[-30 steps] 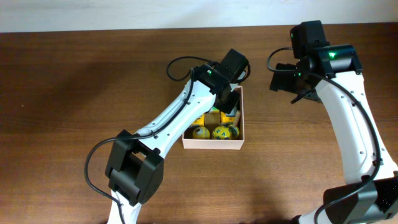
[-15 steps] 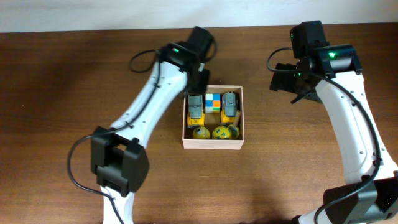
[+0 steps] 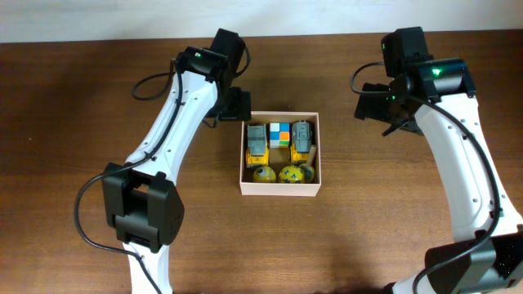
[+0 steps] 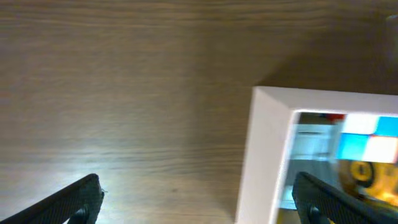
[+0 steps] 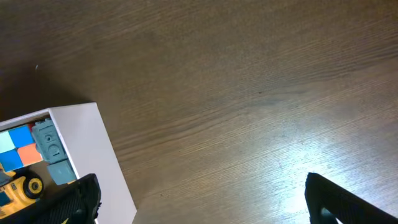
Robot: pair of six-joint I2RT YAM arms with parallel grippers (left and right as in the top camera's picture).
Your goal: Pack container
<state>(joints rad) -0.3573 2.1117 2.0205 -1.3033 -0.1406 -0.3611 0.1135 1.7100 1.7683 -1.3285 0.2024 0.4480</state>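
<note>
Left pincer (image 3: 235, 106), seen from overhead, hangs above the brown wooden worktop (image 3: 82, 122) just beyond the far-left corner of the container (image 3: 280, 190), with its jaws apart and nothing between them. Right pincer (image 3: 373, 106) hovers well to the right of the container, toward the far side, also spread and empty. The container sits mid-worktop, square and white-walled, with 6 toys inside. These are 2 yellow-and-grey toy trucks (image 3: 257, 140) at far left and far right, a multicoloured cube (image 3: 280, 135) between them, 2 yellow balls (image 3: 263, 174) along the near wall, and a toy with a wooden handle at the right wall. From the left wrist, the left pincer (image 4: 198, 193) shows its 2 dark fingers (image 4: 81, 198) wide apart at the lower edge, gripping nothing. Bare wood lies below, and a white corner of the container (image 4: 267, 155) reaches in at the right, with blurred blue, white and yellow shapes inside it. From the right wrist, the right pincer (image 5: 202, 199) is equally spread and empty over the worktop. The container (image 5: 93, 143) sits at lower left, showing 1 of the toy trucks (image 5: 53, 149) and the cube (image 5: 15, 144).
</note>
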